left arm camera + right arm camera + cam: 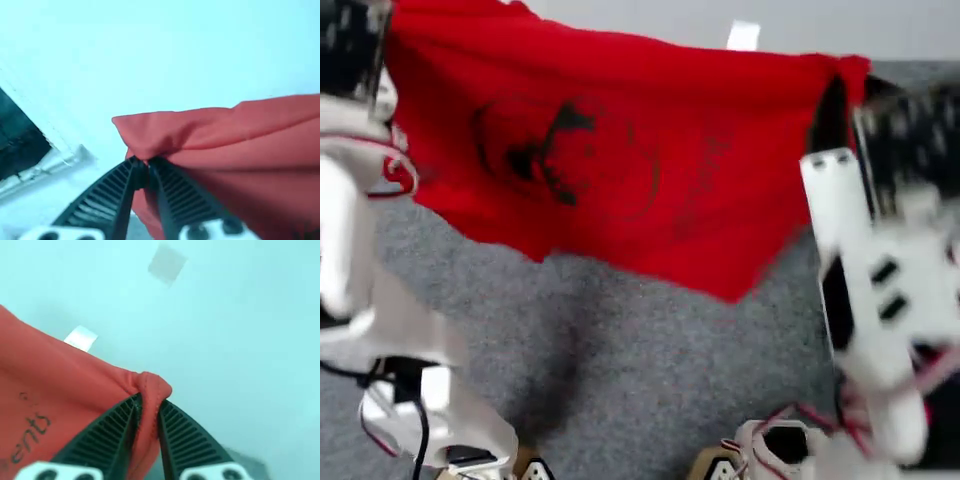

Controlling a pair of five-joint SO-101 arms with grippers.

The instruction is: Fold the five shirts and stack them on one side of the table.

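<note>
A red shirt (610, 160) with a dark print hangs spread in the air above the grey table (650, 370), held by its two upper corners. My left gripper (145, 172) is shut on one corner of the red shirt (225, 145), at the left of the high view. My right gripper (147, 407) is shut on the other corner of the red shirt (60, 395), at the upper right of the high view near the white arm (870, 280). The shirt's lower edge dangles clear of the table.
The white arm bases (430, 410) stand at the near edge left and right, with cables. A pale wall (175, 50) lies behind the shirt, with a small white patch (743, 36) on it.
</note>
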